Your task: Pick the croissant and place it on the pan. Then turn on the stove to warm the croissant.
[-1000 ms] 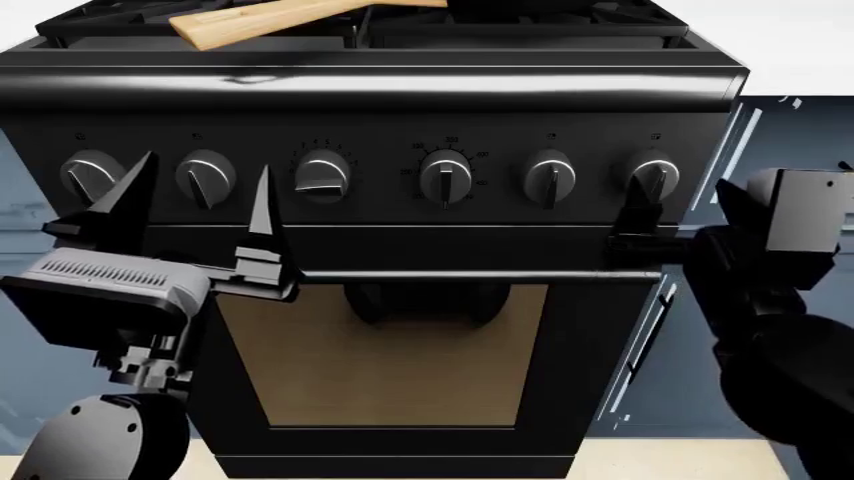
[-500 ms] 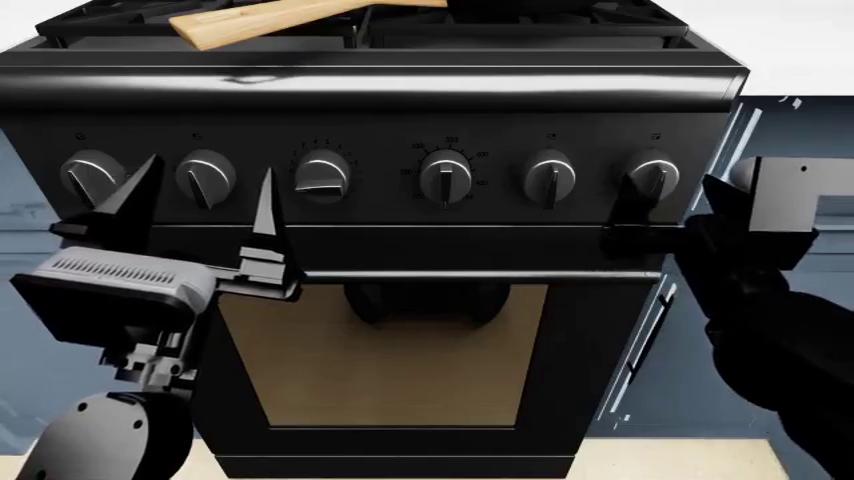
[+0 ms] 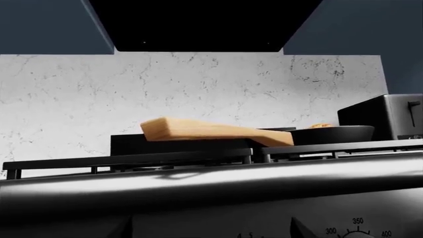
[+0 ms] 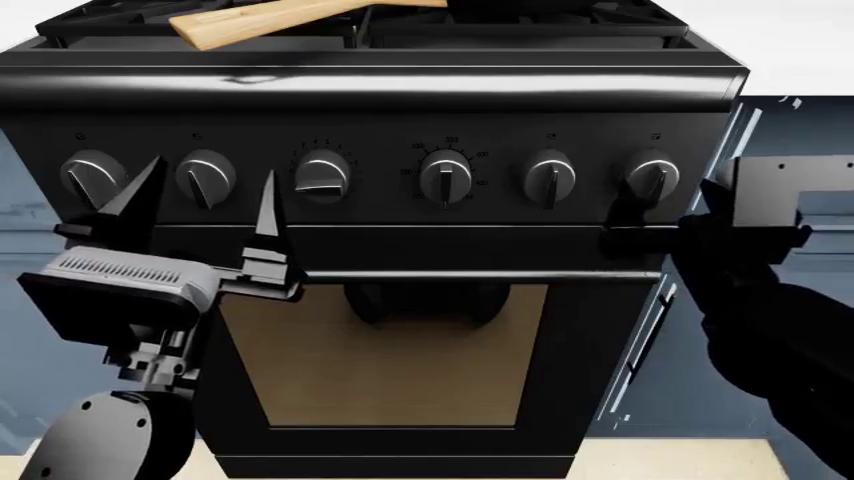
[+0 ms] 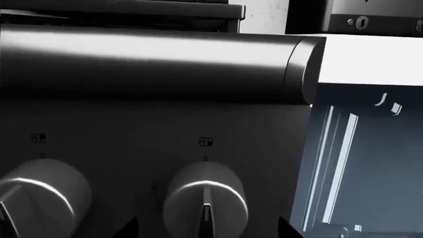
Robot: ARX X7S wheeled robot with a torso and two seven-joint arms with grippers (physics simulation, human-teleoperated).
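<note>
Black glossy arms, left tool (image 4: 200,215) with pointed black fingers, grey ribbed wrist housing (image 4: 114,272)

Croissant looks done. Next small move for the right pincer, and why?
Probably ease the right pincer forward onto the rightmost knob and close. The croissant already peeks over the pan rim on the stove, and the right wrist view shows that knob centred between the fingertips, not yet gripped. The left pincer hangs open below other knobs.

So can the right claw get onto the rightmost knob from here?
Probably yes: the right claw sits just below the rightmost knob, open, with nothing between; the wrist view shows that knob framed by its fingertips.
</note>
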